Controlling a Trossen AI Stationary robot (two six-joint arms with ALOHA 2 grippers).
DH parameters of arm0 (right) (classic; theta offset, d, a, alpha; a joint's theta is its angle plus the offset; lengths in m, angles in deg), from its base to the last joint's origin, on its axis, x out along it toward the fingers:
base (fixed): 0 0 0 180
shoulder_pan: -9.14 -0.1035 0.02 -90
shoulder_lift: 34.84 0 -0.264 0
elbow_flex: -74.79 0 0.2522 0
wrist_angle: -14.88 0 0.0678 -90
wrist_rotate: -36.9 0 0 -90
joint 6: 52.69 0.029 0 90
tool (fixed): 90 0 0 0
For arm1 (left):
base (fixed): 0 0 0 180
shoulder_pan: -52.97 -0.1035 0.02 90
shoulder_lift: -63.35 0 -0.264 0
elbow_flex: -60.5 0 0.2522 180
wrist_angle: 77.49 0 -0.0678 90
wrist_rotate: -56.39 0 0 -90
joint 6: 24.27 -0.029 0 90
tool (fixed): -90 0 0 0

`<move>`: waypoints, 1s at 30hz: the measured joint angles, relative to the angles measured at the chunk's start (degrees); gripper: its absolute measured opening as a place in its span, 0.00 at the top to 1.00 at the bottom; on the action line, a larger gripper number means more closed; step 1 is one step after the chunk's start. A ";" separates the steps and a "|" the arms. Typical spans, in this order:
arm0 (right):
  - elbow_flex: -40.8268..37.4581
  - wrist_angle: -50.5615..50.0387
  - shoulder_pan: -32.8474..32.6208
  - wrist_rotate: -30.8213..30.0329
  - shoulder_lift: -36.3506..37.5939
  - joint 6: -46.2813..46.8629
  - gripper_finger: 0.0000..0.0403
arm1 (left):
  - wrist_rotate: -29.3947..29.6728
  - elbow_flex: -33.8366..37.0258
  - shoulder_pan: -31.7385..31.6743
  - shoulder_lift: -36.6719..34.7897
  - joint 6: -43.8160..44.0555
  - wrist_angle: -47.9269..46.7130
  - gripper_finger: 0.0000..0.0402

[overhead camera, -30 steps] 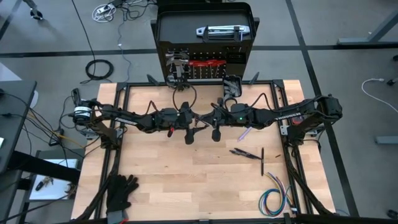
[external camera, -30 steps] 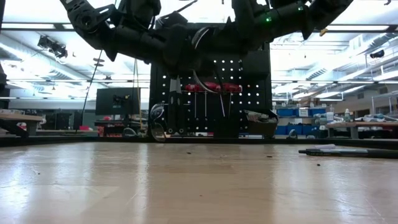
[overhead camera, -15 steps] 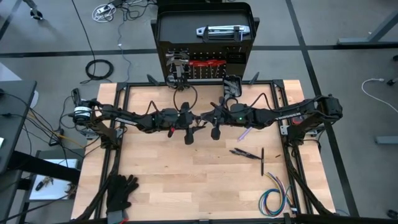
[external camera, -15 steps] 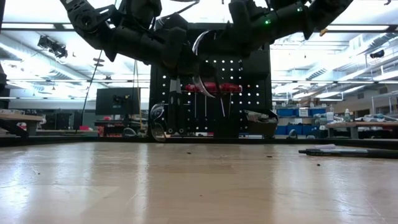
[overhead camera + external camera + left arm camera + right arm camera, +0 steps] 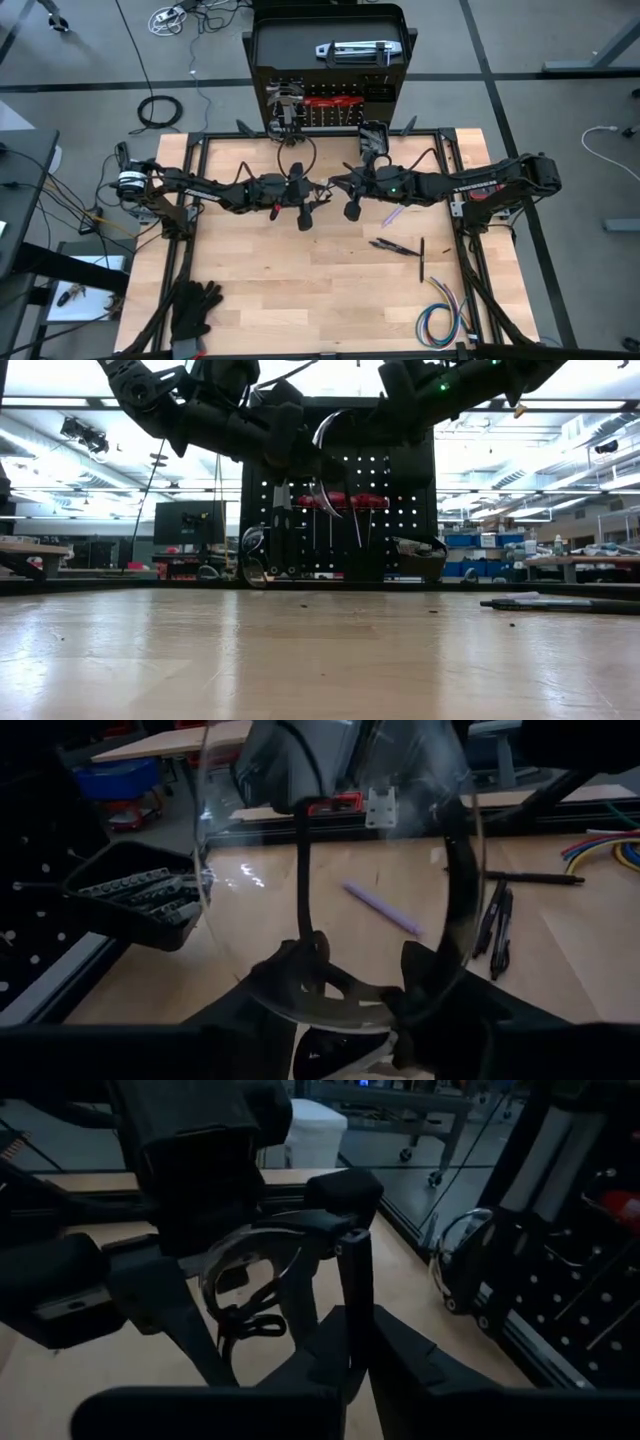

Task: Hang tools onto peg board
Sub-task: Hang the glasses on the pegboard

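The left claw (image 5: 360,982) has just pinched the clear glasses (image 5: 330,870) rising from its tips, though whether the right claw (image 5: 337,186) beside it also holds them can't be told, and hanging them on the peg board (image 5: 400,500) ahead comes next.

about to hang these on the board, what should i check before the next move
1. Safety glasses gripped by left gripper: ok, the lens rim sits between its fingers.
2. Right gripper also holding the glasses: cannot tell.
3. Glasses clear of the table: ok, they hang high above it.
4. Free holes on the peg board: ok, bare rows on its right part.
5. Pens out of the way: ok, they lie on the table, off to the right.
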 joint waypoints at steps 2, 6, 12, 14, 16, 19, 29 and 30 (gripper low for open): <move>0.00 -0.10 0.00 -0.44 -0.03 0.33 0.87 | 0.10 0.14 0.00 0.02 0.04 -0.52 0.58; 0.02 -0.97 0.00 -4.72 0.17 0.42 0.84 | 0.88 0.22 -0.02 0.09 0.17 -0.94 0.58; 0.04 -2.53 -0.04 -8.72 0.15 0.15 0.86 | 1.03 0.24 -0.02 0.09 0.17 -0.78 0.58; 0.04 -2.84 -0.04 -8.97 0.14 0.13 0.87 | 1.03 0.24 -0.02 0.09 0.17 -0.71 0.58; 0.04 -2.84 -0.23 -8.98 0.13 -0.05 0.87 | 1.03 0.24 -0.02 0.09 0.16 -0.68 0.58; 0.04 -2.84 -0.98 -9.48 0.13 -2.35 0.87 | 0.93 0.24 0.00 0.09 0.15 -0.71 0.58; 0.13 -3.54 -3.49 -13.23 0.11 -6.11 0.85 | 4.93 0.24 0.04 -0.18 1.67 -2.41 0.59; 0.13 -3.60 -3.58 -13.06 0.14 -5.55 0.85 | 6.49 0.26 -0.06 -0.67 2.38 -3.78 0.59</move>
